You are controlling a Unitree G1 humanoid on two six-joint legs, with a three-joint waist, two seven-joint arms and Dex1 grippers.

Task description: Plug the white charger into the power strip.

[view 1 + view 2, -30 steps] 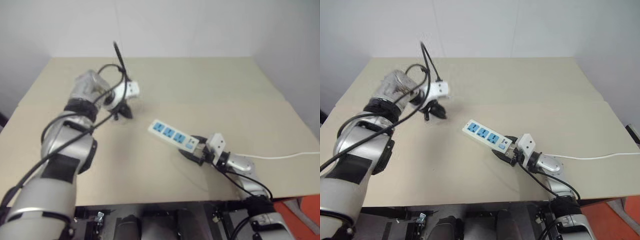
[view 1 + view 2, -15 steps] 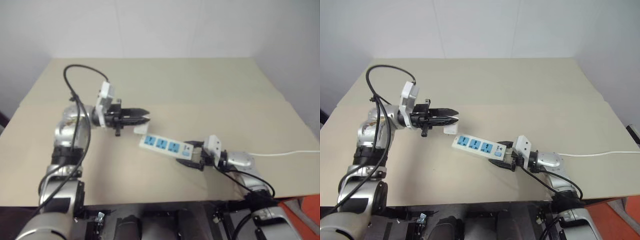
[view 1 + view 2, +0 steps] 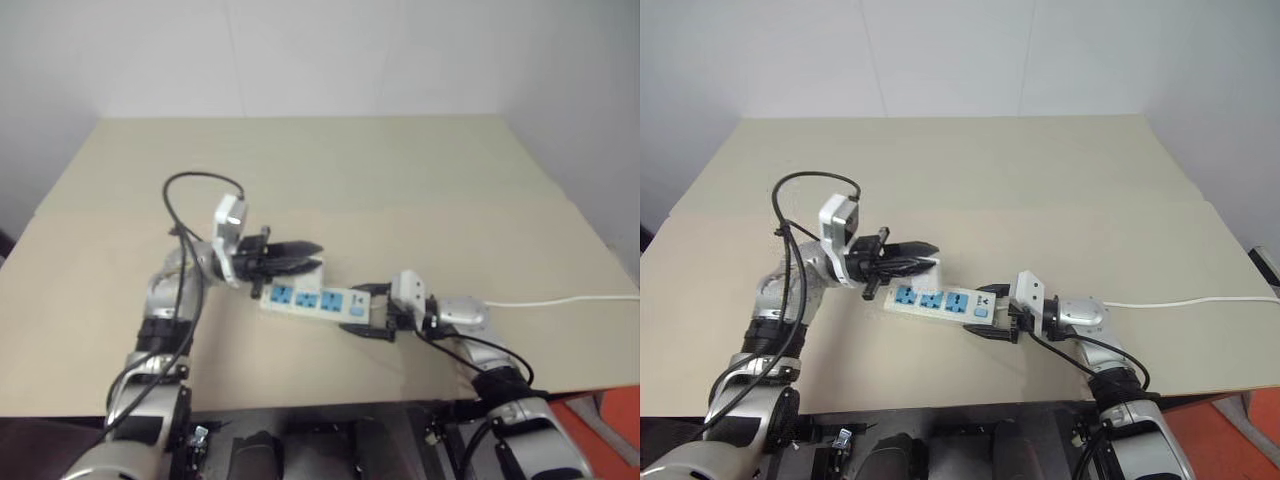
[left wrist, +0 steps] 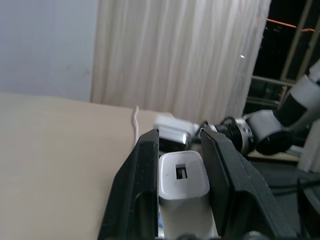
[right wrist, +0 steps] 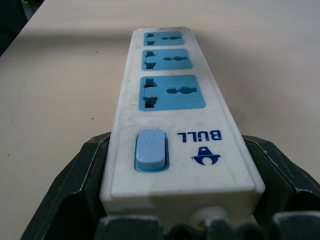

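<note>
Soft, even light falls from overhead, leaving the head views slightly hazy. Faint shadows lie on the bench (image 3: 1060, 170) under each hand. In the left wrist view the near fingers (image 4: 137, 200) look soft, and dark windows sit beside a pale lit curtain (image 4: 180, 55).

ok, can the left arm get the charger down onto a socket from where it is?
Probably yes. The left gripper holds the white charger just above the far end of the power strip, whose three sockets are bare. The right gripper clamps the switch end.
</note>
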